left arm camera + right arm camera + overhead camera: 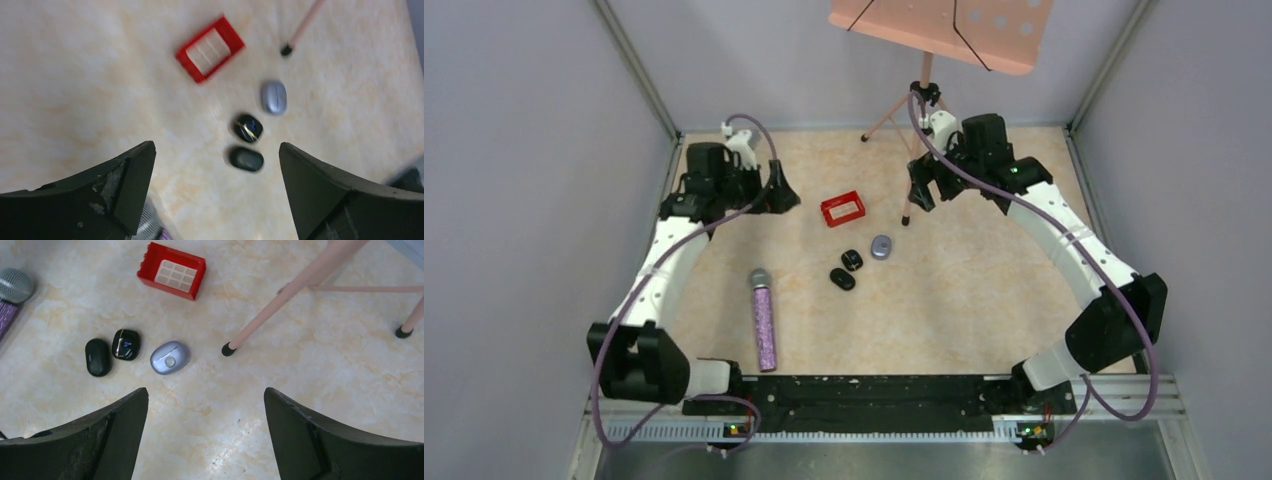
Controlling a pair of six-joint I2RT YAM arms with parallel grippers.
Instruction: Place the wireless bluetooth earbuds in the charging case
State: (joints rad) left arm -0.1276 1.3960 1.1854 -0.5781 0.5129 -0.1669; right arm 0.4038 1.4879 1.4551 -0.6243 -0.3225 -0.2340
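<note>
Earbuds not seen loose; maybe inside black cases [246,159], cannot tell. Cases below gap of left jaws, ahead-left of right jaws. Both jaws apart, empty. Risk: blind descent shoves cases aside.

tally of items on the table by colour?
Black: 2, black oval case, black square case
Lavender: 1, lavender case
Red: 1, red tray
Purple: 1, purple microphone
Pink: 1, pink stand
Total: 6

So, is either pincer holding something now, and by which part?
Nothing is held. The left pincer and the right pincer both stand open and empty.
</note>
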